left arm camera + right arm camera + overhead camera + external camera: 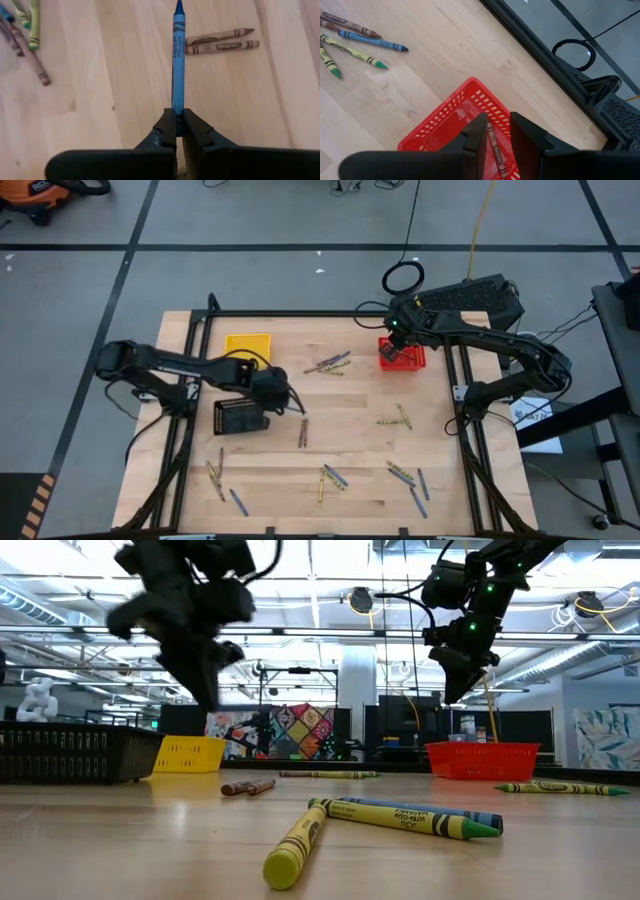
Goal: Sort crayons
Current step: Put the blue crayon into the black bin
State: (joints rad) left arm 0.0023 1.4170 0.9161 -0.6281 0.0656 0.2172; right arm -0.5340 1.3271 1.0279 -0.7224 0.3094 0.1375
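Closest to the low camera was a yellow crayon lying on the table, with a green-tipped one and a blue one right behind it. Left pincer was clamped tight on a blue crayon, which stuck straight out past its fingertips. Just beyond that tip lay two brown crayons side by side on the wood, and off to one side a few green and brown ones. From above, this pincer sat just beside the black basket, with the yellow basket a bit further off.

Right pincer hovered directly over the red basket, fingers parted partway. A brown crayon showed between them, but honestly I couldn't tell if it was pinched or already lying in the basket below. Off to that pincer's side, a small bunch of brown, blue and green crayons rested on the bare wood. Remaining crayons were scattered loose over the table, well away from both pincers.
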